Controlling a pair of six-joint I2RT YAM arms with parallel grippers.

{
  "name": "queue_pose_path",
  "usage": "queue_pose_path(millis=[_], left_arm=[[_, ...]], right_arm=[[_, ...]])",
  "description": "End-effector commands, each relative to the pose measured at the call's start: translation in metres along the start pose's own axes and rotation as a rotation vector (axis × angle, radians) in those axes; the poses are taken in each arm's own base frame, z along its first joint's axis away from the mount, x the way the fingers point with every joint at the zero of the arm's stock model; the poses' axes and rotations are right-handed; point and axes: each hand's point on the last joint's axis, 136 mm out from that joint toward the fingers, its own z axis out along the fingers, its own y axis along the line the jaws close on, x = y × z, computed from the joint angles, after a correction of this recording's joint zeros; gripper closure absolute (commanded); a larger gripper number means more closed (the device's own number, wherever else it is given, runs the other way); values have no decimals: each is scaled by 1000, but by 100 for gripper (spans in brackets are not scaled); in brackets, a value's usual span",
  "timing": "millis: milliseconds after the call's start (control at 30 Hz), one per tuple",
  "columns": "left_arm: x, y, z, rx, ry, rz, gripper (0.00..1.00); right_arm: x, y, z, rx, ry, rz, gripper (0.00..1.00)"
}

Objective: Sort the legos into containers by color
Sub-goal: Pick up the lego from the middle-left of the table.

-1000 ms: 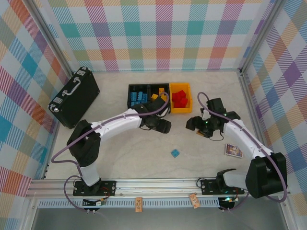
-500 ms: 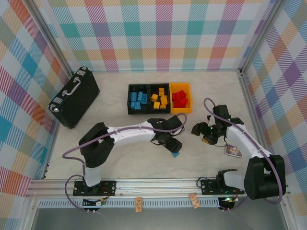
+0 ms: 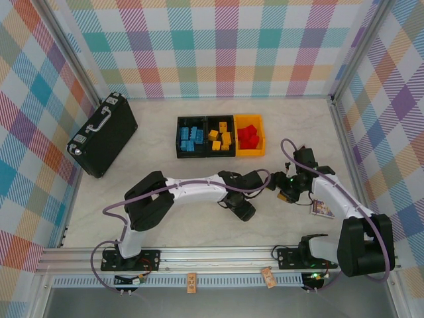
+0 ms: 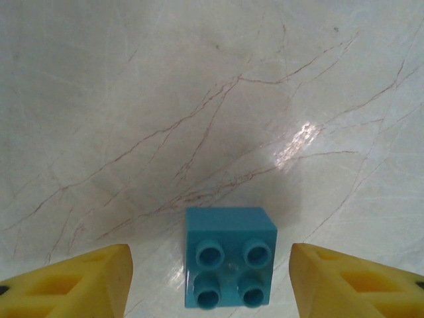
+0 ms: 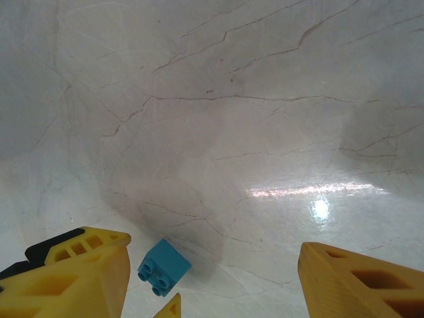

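A single blue lego (image 4: 230, 257) lies studs-up on the marble table, between the spread yellow fingers of my left gripper (image 4: 211, 268), which is open and not touching it. From above, the left gripper (image 3: 243, 210) covers that brick. My right gripper (image 3: 275, 185) hovers open just to the right, and its camera catches the same blue lego (image 5: 163, 266) by its left finger (image 5: 73, 275). At the back stand three containers: a black one (image 3: 180, 137) with blue legos, a black one (image 3: 220, 149) with yellow-orange legos, and a yellow-orange one (image 3: 250, 152) with red legos.
A large black case with a handle (image 3: 103, 134) lies at the back left. A small printed card (image 3: 322, 209) rests on the table near the right arm. Checked walls enclose the table on three sides.
My left arm has swung from the containers down to the near middle and now sits over the blue lego. The right gripper drew back slightly toward the near side.
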Motion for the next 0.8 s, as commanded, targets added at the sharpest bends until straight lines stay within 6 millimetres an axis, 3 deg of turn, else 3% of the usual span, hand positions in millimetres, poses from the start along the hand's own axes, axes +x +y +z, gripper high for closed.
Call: queue_pose_path(millis=[0, 167, 233, 300, 500, 767], left_arm=[[6, -5, 6, -30, 40, 37, 40], [11, -5, 11, -48, 57, 40, 49], [11, -3, 11, -56, 54, 39, 62], [11, -2, 8, -63, 48, 37, 68], [6, 11, -9, -93, -12, -7, 72], [0, 54, -46, -120, -126, -163, 73]], right_arm=[[1, 2, 0, -23, 2, 6, 32], [1, 2, 0, -26, 1, 6, 32], [1, 3, 0, -28, 2, 8, 32], [0, 5, 0, -35, 2, 6, 32], [2, 10, -2, -60, 9, 1, 32], [-5, 28, -8, -122, 4, -8, 32]])
